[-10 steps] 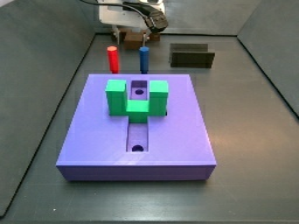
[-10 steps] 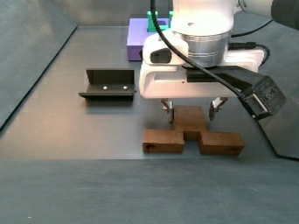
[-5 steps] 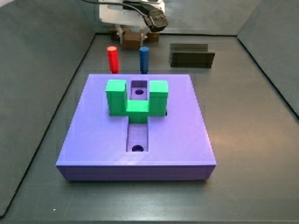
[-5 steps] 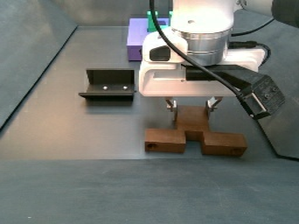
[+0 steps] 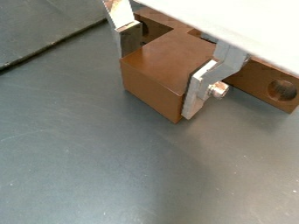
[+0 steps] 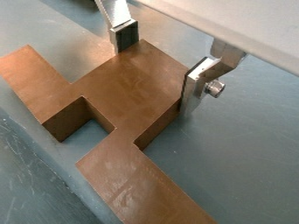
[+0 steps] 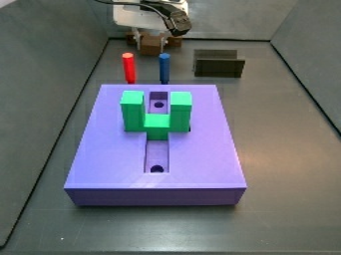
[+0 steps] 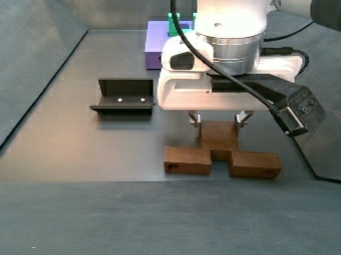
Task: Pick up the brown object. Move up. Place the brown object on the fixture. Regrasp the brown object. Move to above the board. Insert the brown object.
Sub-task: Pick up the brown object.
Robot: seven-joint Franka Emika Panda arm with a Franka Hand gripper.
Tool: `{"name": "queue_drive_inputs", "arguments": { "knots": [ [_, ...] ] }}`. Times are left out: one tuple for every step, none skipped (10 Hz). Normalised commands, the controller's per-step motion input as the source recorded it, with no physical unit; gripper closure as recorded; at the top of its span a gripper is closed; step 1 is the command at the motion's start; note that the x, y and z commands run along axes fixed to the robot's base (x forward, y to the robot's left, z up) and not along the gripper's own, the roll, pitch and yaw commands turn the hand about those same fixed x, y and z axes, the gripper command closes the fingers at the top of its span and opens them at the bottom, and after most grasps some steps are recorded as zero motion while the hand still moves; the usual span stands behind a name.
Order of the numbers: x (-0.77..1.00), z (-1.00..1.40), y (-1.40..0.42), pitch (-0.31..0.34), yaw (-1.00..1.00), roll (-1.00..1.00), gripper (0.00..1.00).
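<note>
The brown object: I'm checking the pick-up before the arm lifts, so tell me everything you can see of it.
The brown object is a matte brown piece, wood-like in look, lying flat on the grey floor. It has a raised blocky middle, a notch, lower arms running out either way, and a round hole near each end. The gripper is right over it, its silver fingers straddling the raised middle; they are closed on it. It lies apart from the dark L-shaped fixture.

No legible text or markings.
</note>
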Motion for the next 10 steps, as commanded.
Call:
{"name": "queue_drive_inputs", "arguments": {
  "knots": [
    [0.0, 0.0, 0.0, 0.0, 0.0, 0.0, 1.0],
    [0.0, 0.0, 0.0, 0.0, 0.0, 0.0, 1.0],
    [0.0, 0.0, 0.0, 0.0, 0.0, 0.0, 1.0],
    [0.0, 0.0, 0.0, 0.0, 0.0, 0.0, 1.0],
    [0.0, 0.0, 0.0, 0.0, 0.0, 0.0, 1.0],
    [0.0, 0.0, 0.0, 0.0, 0.0, 0.0, 1.0],
    [0.0, 0.0, 0.0, 0.0, 0.0, 0.0, 1.0],
    [0.0, 0.0, 0.0, 0.0, 0.0, 0.0, 1.0],
    [0.0, 0.0, 0.0, 0.0, 0.0, 0.0, 1.0],
    [0.0, 0.0, 0.0, 0.0, 0.0, 0.0, 1.0]
  ]
}}
